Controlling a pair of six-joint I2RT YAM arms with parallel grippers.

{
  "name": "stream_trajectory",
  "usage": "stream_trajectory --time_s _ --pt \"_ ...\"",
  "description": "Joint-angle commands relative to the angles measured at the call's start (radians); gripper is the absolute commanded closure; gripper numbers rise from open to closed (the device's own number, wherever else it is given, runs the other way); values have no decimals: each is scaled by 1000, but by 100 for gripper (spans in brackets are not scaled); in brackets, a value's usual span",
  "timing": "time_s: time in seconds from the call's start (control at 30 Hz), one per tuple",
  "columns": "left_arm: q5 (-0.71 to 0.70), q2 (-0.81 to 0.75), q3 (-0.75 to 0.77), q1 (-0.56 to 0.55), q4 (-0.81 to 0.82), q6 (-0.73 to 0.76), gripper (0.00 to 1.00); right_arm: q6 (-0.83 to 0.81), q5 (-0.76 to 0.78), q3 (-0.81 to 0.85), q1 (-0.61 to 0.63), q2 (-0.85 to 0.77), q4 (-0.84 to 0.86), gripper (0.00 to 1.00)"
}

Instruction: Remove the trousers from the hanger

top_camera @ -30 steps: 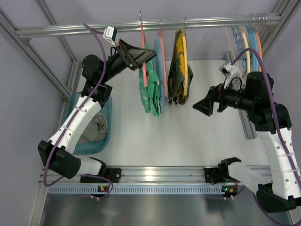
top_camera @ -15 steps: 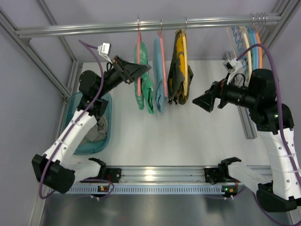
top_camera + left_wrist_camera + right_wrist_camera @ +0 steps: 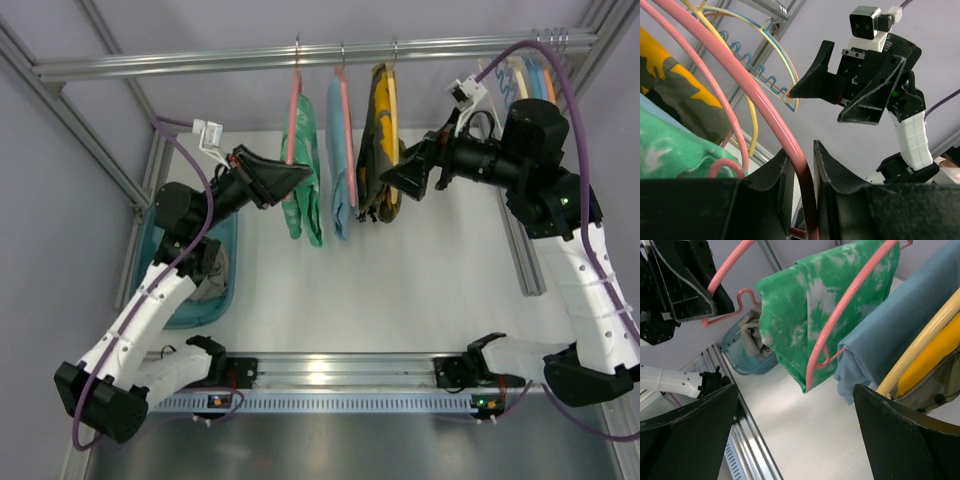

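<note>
- left arm: rises from its base at 7 o'clock in the top view, bends at the elbow in the lower left corner, and runs its forearm toward 1 o'clock, up to the rail.
- left gripper (image 3: pixel 298 173): level with the lower end of the hanger (image 3: pixel 293 110), on its 9 o'clock side. in the left wrist view the fingers are closed onto the hanger's pink arm, which fills the narrow gap between them.
- right arm: rises from its base at 5 o'clock, folds at the 3 o'clock edge of the table (image 3: pixel 400 290), and points its forearm toward 12 o'clock and its gripper toward 9 o'clock.
- right gripper (image 3: pixel 797 435): fingers spread wide with nothing between them. the tips sit just beside the 3 o'clock side of the yellow-and-black garment (image 3: pixel 380 130).
- the trousers (image 3: pixel 303 195): green with pale mottling, draped over the hanger, hanging from the rail (image 3: pixel 200 62) at about 12 o'clock, just beside the left gripper at its 3 o'clock.
- in the way: the light blue garment (image 3: pixel 337 150) on a second pink hanger, and the yellow-and-black garment, both hang between the right gripper and the trousers.
- surroundings: a teal basket (image 3: pixel 228 235) holding grey cloth stands at 9 o'clock, under the left arm. spare hangers (image 3: pixel 530 80) cluster at the rail's 2 o'clock end, behind the right arm.
</note>
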Motion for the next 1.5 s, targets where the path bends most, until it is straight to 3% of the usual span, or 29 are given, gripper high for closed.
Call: stream_trajectory --time_s 0.0,0.17,0.4,0.7,1.23,1.47 --pt "7 68 132 -14 158 -12 100 -46 33 54 39 15 14 1" --pt "-5 173 270 -14 220 -170 100 -57 48 54 42 9 5 1" --pt "-15 175 373 -16 225 -117 100 -62 51 37 43 0 6 1" --pt "-47 89 377 -16 205 -40 100 -59 45 62 53 9 9 1" --pt "50 -123 118 -16 205 170 100 -23 46 192 114 134 51 1" --pt "99 -180 5 -17 204 265 100 157 40 290 180 243 164 1"
